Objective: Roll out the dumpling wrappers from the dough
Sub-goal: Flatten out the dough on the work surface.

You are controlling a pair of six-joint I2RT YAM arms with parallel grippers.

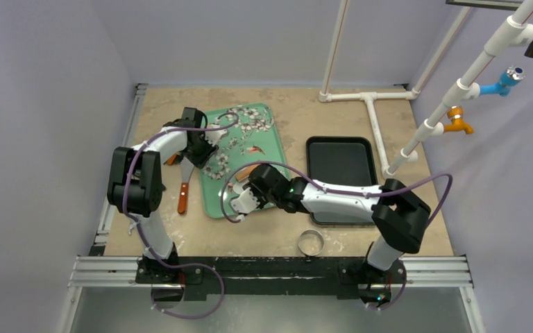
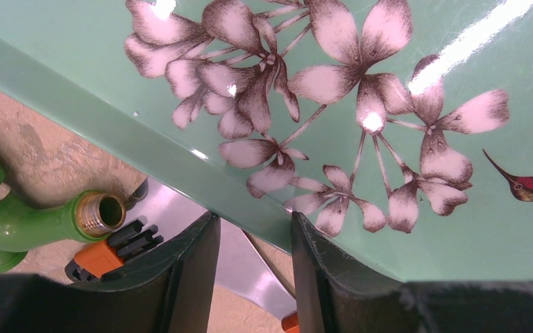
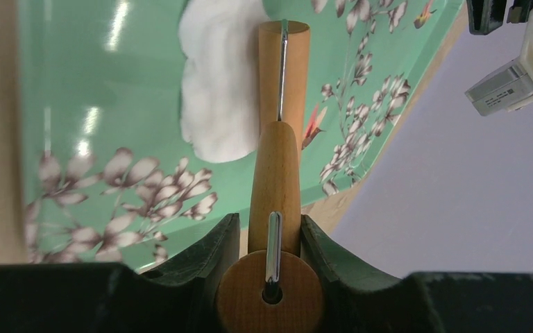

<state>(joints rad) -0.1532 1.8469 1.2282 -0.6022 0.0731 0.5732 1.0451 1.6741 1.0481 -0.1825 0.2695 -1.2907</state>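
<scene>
The dough (image 3: 218, 90) is a flattened white lump on the green floral tray (image 3: 97, 76). It lies under and to the left of the wooden roller of a rolling pin (image 3: 283, 66). My right gripper (image 3: 269, 225) is shut on the rolling pin's wooden handle. In the top view this gripper (image 1: 253, 186) is over the tray's near part, and the dough is hidden there. My left gripper (image 2: 255, 222) straddles the tray's left rim (image 2: 146, 149), one finger inside and one outside, not shut on it. It also shows in the top view (image 1: 205, 149). No finished wrappers are in view.
A knife (image 1: 182, 191) lies left of the green tray (image 1: 264, 132), its blade (image 2: 243, 257) under my left fingers. A green hose fitting (image 2: 41, 222) lies beside it. A black tray (image 1: 340, 173) sits right of the green one. A metal ring cutter (image 1: 310, 243) is near the front edge. White pipes (image 1: 375, 118) stand at the back right.
</scene>
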